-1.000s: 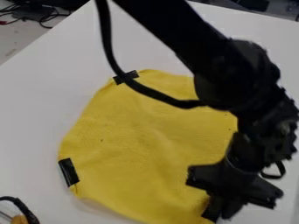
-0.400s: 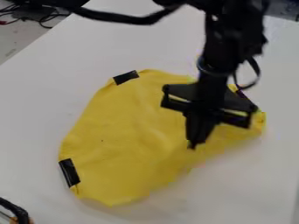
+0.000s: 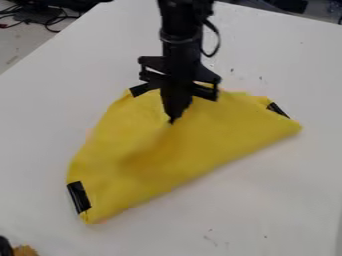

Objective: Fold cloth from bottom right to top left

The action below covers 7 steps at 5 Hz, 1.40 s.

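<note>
The arm (image 3: 180,45) is extended from the top edge, the hand (image 3: 172,119) pointed down and clamped on the yellow cloth (image 3: 220,135), which is laid folded over on the white worktop (image 3: 267,200)

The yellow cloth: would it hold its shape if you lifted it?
Probably not: the yellow cloth lies folded over with soft rumples, so it looks floppy and would likely droop. It seems thin and probably light. The black tape at its edge might make that part slightly stiffer.
</note>
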{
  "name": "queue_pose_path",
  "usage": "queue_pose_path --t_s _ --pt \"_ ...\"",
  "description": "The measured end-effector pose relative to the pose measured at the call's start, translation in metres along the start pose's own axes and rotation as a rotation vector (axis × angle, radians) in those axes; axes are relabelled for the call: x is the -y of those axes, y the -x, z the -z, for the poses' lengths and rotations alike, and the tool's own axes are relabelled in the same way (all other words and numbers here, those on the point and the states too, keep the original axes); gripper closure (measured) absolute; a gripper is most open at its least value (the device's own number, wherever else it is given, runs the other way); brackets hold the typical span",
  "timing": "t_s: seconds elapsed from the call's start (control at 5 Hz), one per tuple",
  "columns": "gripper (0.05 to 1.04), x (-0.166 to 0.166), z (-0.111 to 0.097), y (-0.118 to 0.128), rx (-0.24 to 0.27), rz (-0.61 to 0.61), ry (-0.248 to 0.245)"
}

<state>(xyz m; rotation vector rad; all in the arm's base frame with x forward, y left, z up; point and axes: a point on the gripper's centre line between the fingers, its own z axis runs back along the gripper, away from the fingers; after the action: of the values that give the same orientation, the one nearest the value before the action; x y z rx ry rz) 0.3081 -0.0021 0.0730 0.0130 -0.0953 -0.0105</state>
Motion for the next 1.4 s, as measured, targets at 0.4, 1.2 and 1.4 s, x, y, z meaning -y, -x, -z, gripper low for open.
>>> queue_pose_path --t_s 0.4,1.2,1.4 --pt "1.011 -0.038 0.040 -0.018 -0.057 0.083 0.079" --pt "0.083 -0.061 0.031 -0.053 0.007 0.184 -0.061" --pt "0.079 -0.048 0.008 -0.065 0.090 0.197 -0.102"
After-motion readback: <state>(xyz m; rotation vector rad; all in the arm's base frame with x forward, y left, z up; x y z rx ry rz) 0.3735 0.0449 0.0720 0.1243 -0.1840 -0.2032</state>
